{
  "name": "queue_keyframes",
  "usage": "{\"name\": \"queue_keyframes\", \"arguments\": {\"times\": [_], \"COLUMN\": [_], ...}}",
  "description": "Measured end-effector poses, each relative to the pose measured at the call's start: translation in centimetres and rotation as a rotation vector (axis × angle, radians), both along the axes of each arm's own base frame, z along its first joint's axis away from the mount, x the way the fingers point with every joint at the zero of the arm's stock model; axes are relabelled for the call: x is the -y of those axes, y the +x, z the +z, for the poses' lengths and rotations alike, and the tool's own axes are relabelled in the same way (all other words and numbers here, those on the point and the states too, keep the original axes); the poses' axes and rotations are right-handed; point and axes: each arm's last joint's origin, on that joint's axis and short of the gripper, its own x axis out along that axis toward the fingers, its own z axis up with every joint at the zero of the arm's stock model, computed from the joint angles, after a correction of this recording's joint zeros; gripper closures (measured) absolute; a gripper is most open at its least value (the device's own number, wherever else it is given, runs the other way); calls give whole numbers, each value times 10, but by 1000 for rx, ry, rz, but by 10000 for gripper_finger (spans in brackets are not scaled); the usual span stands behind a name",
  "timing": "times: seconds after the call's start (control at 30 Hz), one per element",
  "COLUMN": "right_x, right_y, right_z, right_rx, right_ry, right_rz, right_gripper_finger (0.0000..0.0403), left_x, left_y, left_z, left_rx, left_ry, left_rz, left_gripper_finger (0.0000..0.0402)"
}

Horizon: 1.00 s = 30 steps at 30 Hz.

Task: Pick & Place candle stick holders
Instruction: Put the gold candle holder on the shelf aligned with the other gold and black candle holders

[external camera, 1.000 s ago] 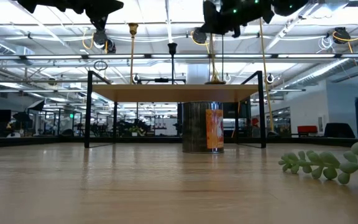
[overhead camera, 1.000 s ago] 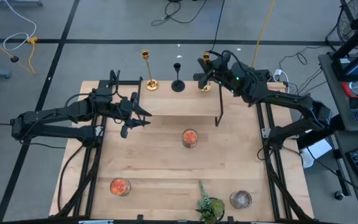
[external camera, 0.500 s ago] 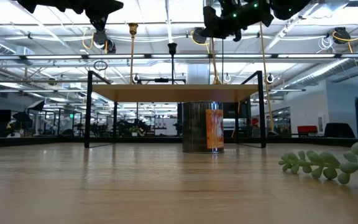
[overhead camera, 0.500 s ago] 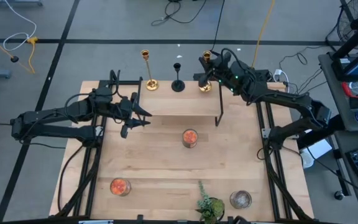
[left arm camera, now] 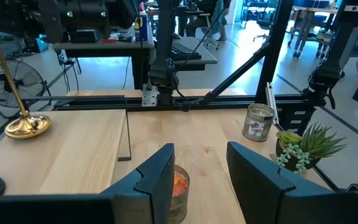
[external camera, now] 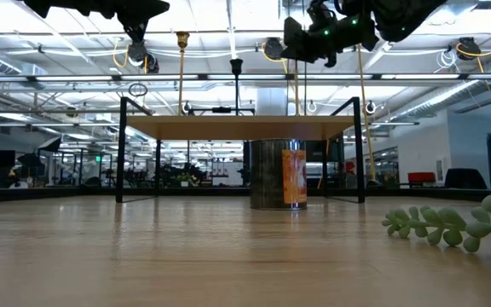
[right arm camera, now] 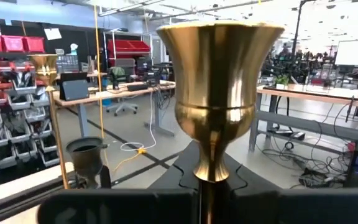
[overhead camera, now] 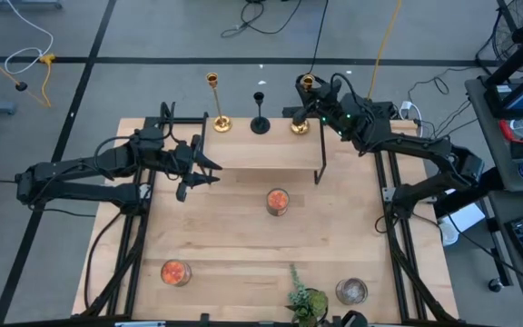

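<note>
The right gripper sits up at the top of the right-hand gold candle stick holder on the raised shelf, fingers either side of its stem just under the cup, though I cannot tell whether they have closed on it. The holder stands upright, so any lift should go straight up. The left gripper, jaws parted, waits well off by the shelf's left end.

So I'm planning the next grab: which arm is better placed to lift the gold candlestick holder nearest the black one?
The right. The right gripper is already at that gold candlestick holder, its cup right before the wrist camera. The left gripper hangs open, away from the row.
</note>
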Motion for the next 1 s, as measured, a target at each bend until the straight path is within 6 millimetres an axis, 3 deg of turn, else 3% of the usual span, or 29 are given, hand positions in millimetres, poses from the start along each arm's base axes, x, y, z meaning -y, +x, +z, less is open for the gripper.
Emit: {"name": "queue_keyframes", "arguments": {"times": [0.3, 0.53, 0.8, 1.0], "right_x": [7, 10, 3, 1], "right_y": [9, 14, 6, 6], "right_z": [-20, -26, -11, -11], "right_rx": [-58, -128, -120, -128], "right_ry": [74, 2, -53, -49], "right_rz": [-1, -7, 45, 46], "right_gripper_finger": [403, 396, 340, 287], "left_x": [0, 0, 0, 0], "left_y": [0, 0, 0, 0], "left_z": [0, 0, -1, -1], "left_rx": [-1, -5, -6, -10], "left_ry": [0, -1, -1, -29], "left_rz": [0, 0, 0, 5], "left_gripper_finger": [250, 250, 250, 250]}}
